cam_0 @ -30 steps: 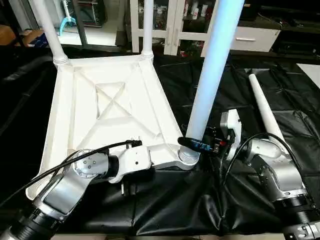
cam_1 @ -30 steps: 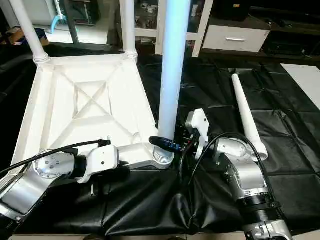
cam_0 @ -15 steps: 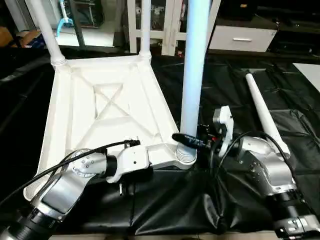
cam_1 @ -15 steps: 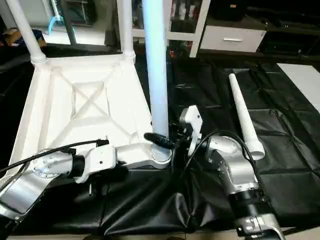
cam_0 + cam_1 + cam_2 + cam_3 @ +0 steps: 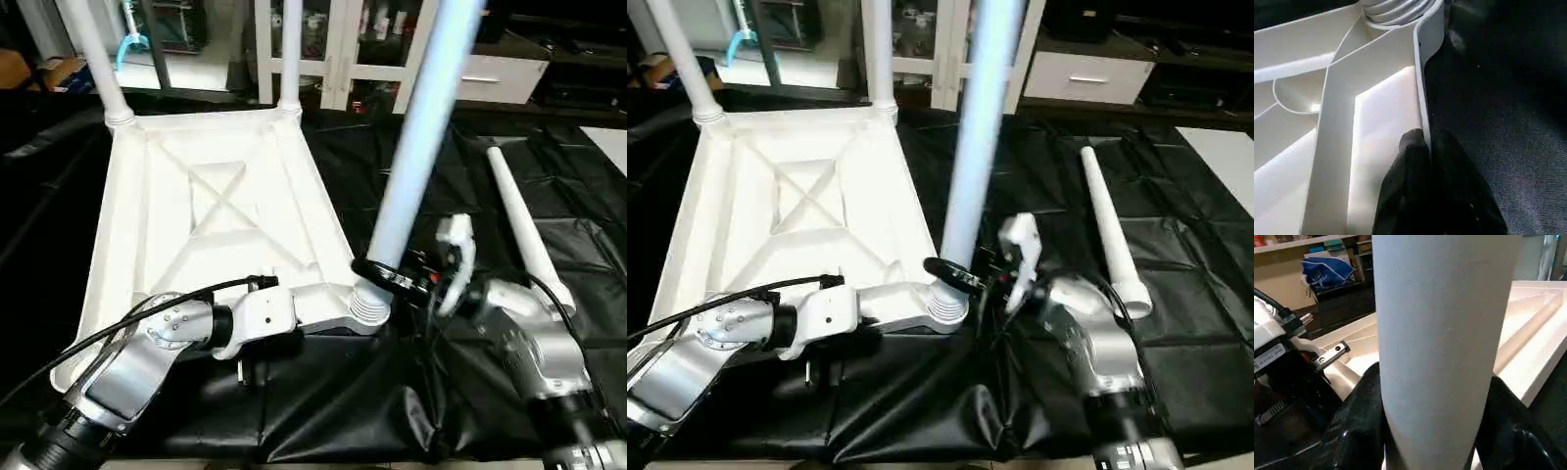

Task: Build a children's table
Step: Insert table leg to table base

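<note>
On the black sheet (image 5: pixel 323 411), the upturned table top (image 5: pixel 196 225) has its near rim pinched by the closed left gripper (image 5: pixel 1427 147), as the wrist view shows, while the right gripper (image 5: pixel 392 277) clasps a leaning leg (image 5: pixel 416 147) seemingly seated in the near corner socket (image 5: pixel 370 305); a spare leg (image 5: pixel 524 230) lies beside.
</note>
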